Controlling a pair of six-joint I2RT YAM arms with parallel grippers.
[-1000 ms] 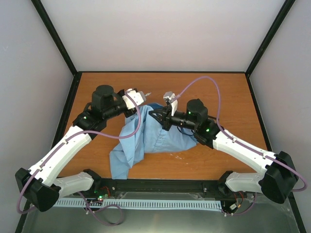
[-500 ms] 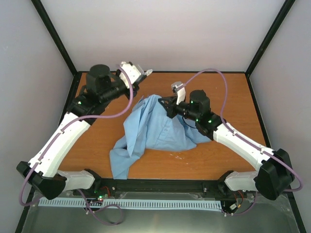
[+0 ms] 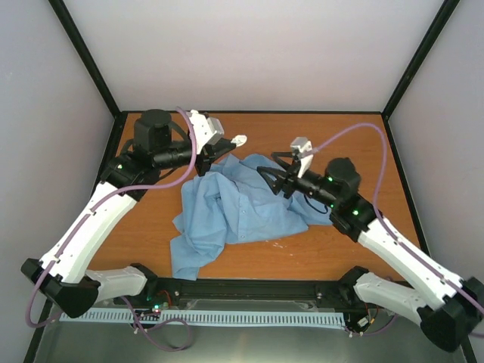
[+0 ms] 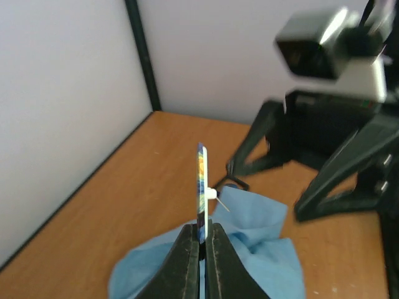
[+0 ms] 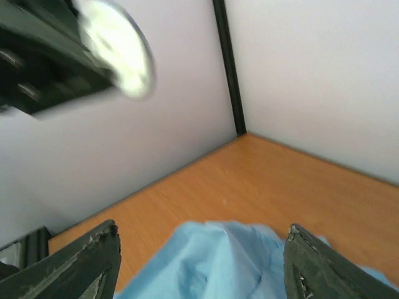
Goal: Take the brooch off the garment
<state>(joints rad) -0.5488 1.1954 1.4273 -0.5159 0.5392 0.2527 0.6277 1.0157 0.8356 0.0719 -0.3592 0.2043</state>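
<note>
My left gripper (image 3: 225,145) is shut on the brooch (image 3: 238,140), holding it in the air above the table's back left. In the left wrist view the brooch (image 4: 201,180) stands edge-on between the closed fingers (image 4: 187,255), its pin pointing right, free of the cloth. The garment (image 3: 238,204), a light blue shirt, lies crumpled on the table between the arms. My right gripper (image 3: 274,172) hangs open high above the shirt, with nothing in it. Through its wide jaws the right wrist view shows the shirt (image 5: 218,261) below and the brooch (image 5: 118,56) as a pale blurred disc.
The wooden table (image 3: 340,136) is framed by black corner posts (image 3: 87,57) and pale walls. A purple cable (image 3: 348,132) loops over the right arm. The arm bases and a black rail (image 3: 249,291) run along the near edge.
The right gripper has opened and let go of the shirt, which has slumped onto the table. That arm drew back to the right. The left gripper swung right and higher with the brooch.
</note>
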